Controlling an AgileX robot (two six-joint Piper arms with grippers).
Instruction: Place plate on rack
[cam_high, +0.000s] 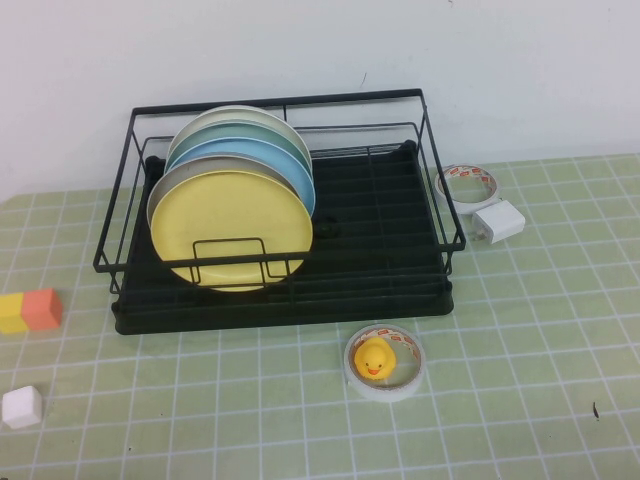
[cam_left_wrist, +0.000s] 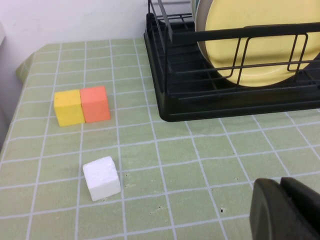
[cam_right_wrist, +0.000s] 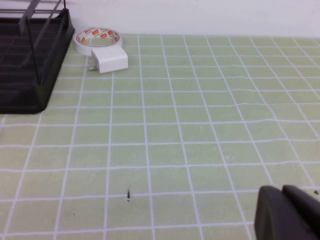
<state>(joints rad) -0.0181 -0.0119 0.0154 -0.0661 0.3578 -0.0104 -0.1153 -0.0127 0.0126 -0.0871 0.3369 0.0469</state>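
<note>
Inside the rack (cam_high: 430, 170), the stiff, slick plate (cam_high: 230, 225) is standing upright, rim graspable, while left gripper (cam_left_wrist: 287, 207) and right gripper (cam_right_wrist: 290, 212) are hanging apart from it, fingers pressed together.

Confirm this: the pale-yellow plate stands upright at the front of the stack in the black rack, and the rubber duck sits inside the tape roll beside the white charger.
Not quite. The pale-yellow plate does stand upright at the front of the stack in the rack, but the high view shows the rubber duck inside the nearer tape roll in front of the rack, away from the white charger. Left gripper and right gripper hang above the mat.
</note>
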